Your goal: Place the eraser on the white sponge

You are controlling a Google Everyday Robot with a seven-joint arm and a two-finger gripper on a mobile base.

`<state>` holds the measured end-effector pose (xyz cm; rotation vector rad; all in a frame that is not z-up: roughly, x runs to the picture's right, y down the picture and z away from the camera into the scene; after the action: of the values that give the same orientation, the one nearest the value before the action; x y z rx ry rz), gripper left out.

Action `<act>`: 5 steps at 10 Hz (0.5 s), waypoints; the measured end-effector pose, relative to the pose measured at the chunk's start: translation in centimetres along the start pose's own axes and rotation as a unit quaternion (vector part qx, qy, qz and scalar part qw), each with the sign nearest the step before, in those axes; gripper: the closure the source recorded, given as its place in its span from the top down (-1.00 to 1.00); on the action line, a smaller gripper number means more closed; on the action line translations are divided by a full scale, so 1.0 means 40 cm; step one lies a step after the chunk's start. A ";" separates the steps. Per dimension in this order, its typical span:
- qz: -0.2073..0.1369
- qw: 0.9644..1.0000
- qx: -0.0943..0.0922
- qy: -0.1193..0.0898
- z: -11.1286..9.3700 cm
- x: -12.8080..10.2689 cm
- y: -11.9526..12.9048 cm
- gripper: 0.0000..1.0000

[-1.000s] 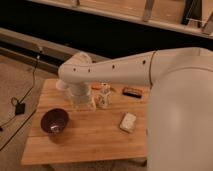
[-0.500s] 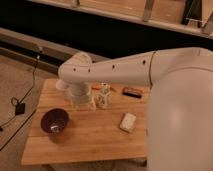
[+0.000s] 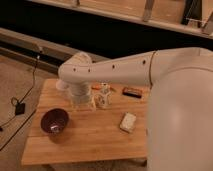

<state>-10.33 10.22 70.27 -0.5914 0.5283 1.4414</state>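
Note:
The eraser (image 3: pixel 132 92), a small dark block with a reddish edge, lies at the back right of the wooden table (image 3: pixel 90 140). The white sponge (image 3: pixel 128 121), a pale pad, rests nearer the front, just below the eraser and beside my arm's big white body. My gripper (image 3: pixel 84 103) hangs from the wrist over the table's middle left, pointing down, well to the left of both. It is open, and nothing shows between its fingers.
A purple bowl (image 3: pixel 54 121) sits at the front left. A white patterned figurine (image 3: pixel 104 95) stands just right of the gripper, with a thin orange stick (image 3: pixel 96 87) behind it. A white cup (image 3: pixel 61 85) peeks out behind the arm. Cables trail on the floor at left.

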 end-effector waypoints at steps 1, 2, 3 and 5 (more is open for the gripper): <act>0.004 1.000 0.005 0.005 -0.001 0.006 -0.014 0.30; 0.012 1.000 0.014 0.012 -0.003 0.011 -0.041 0.30; 0.018 0.999 0.021 0.017 -0.004 0.013 -0.065 0.30; 0.034 0.999 0.030 0.023 -0.012 0.011 -0.124 0.30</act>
<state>-5.34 10.04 69.91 -0.5639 0.6315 1.4737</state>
